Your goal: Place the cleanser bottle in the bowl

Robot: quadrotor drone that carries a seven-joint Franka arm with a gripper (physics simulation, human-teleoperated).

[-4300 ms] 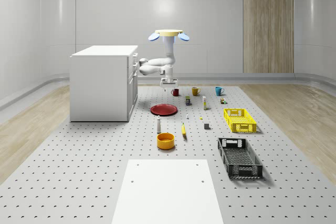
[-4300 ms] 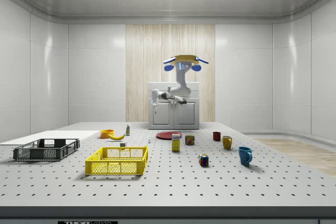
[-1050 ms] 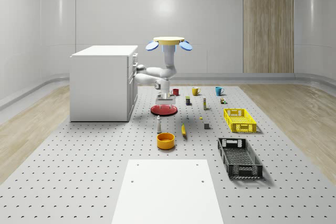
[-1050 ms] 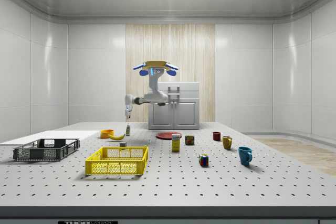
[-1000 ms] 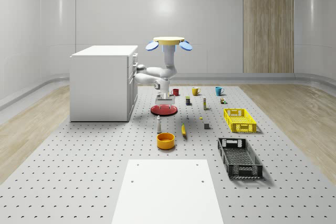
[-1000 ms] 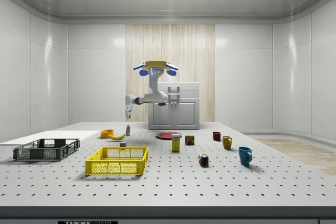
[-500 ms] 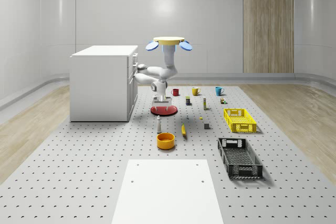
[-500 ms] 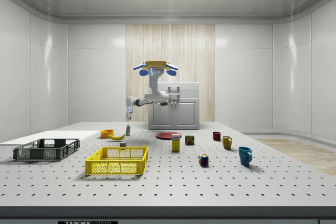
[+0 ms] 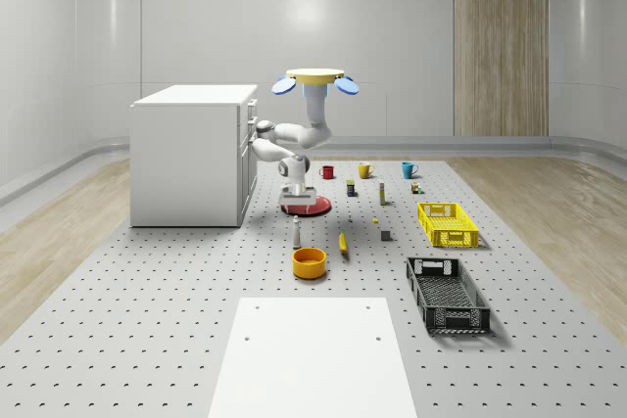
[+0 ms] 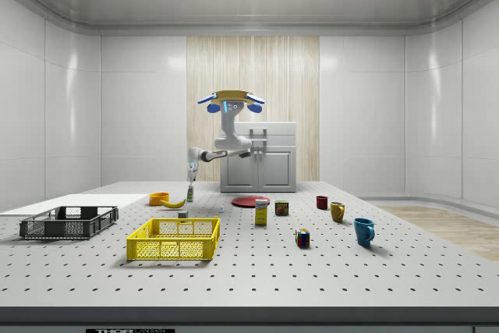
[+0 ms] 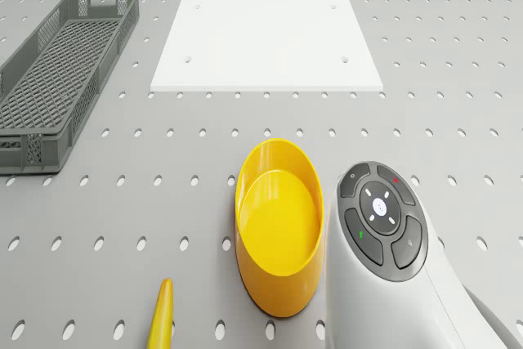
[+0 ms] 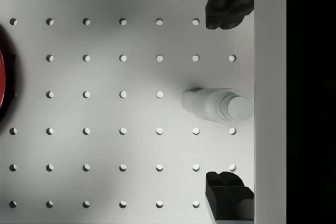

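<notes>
Descent onto the cleanser bottle (image 12: 216,105) is the step in hand. The wrist view looks straight down on the bottle's cap, which sits between the two black fingertips (image 12: 229,4), with bare board on either side of it; the fingers are spread wide and hold nothing. The bottle stands upright on the pegboard table (image 9: 176,310), near the yellow bowl (image 9: 309,261). The drone (image 9: 315,78) hovers above the table beside the white cabinet (image 9: 191,154), its arm bent downward so the gripper (image 10: 191,175) hangs just over the bottle (image 10: 189,191).

To do this well, the robot likely needs to lower straight down, keep the bottle centred between the pads, and close below the cap on the wider body, since a grip on the narrow neck could tip it.

Room looks generous: the red plate (image 9: 306,206) lies behind the gripper, the banana (image 9: 343,242) to the whole-scene view's right, both apart from the bottle. The bowl's raised rim is the edge to clear on transfer.
</notes>
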